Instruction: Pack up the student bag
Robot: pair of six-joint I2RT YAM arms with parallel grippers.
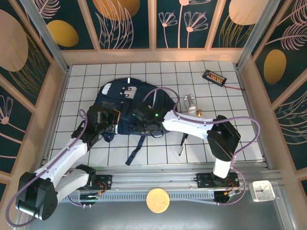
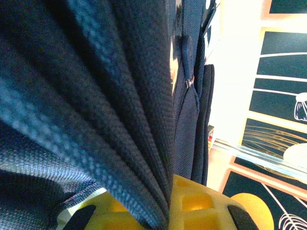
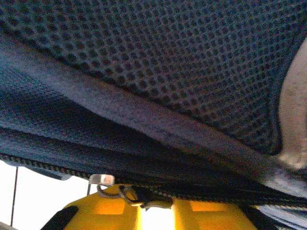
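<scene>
**Item 1, my left fingers.** The left gripper is pressed together on a bunched fold of navy cloth. The weave runs down between my yellow pads and is pinched there. From above, the left gripper sits at the left side of the bag, towards the near edge of the desk.

**Item 2, my right fingers.** The right gripper lies under a zip line and a mesh panel. A small metal zipper pull rests just above the narrow gap between the two yellow pads. I cannot tell whether I am pinching it or only touching it. From above, the right gripper is on the bag's near part, beside the left one but apart from it.

**Item 3, the student bag.** Navy fabric with white patches, lying flat a little left of the middle of the desk, well clear of the far edge. Its dark straps trail towards the near edge. Close up, I see ribbed cloth and mesh.

**Item 4, loose things on the desk, right of the bag.**
- A silver metal piece lies near the bag.
- A dark pen lies closer to the near edge.
- A black box with a red lead sits by the far right corner.
</scene>
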